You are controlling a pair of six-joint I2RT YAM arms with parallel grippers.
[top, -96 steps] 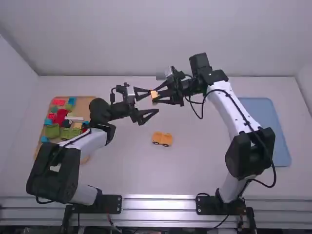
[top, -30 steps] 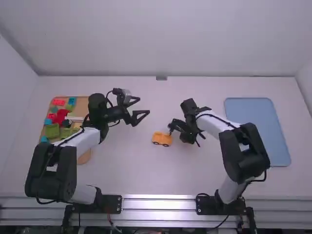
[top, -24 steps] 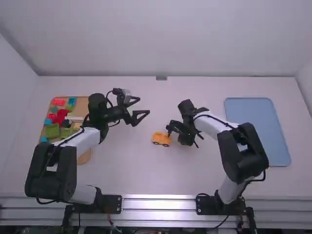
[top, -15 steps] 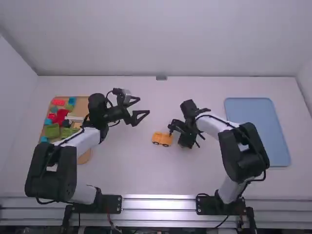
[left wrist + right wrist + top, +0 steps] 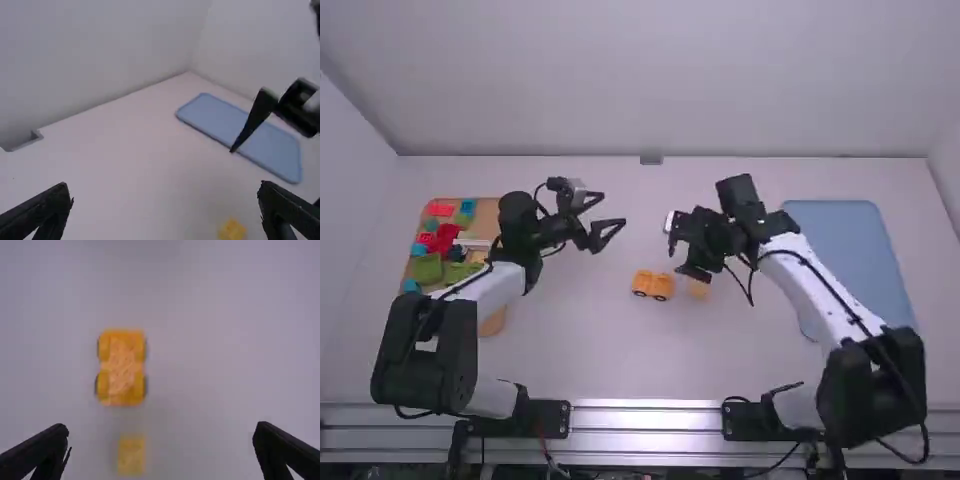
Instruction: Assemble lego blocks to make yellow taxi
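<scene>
Two empty tools, the left tool [image 5: 614, 211] and the right tool [image 5: 682, 262], hang wide open above the bench [image 5: 600, 350]. One orange wheeled base [image 5: 653, 284] and one small yellow block [image 5: 698, 290] rest on it, near each other but apart; one blue tray [image 5: 855, 235] lies farther right.

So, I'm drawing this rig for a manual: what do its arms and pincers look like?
The left arm and right arm match: smooth white links, chunky black joints, thin black cables looping alongside. The left pincer and right pincer are black, each with two wedge-shaped fingers narrowing towards the tips.
</scene>
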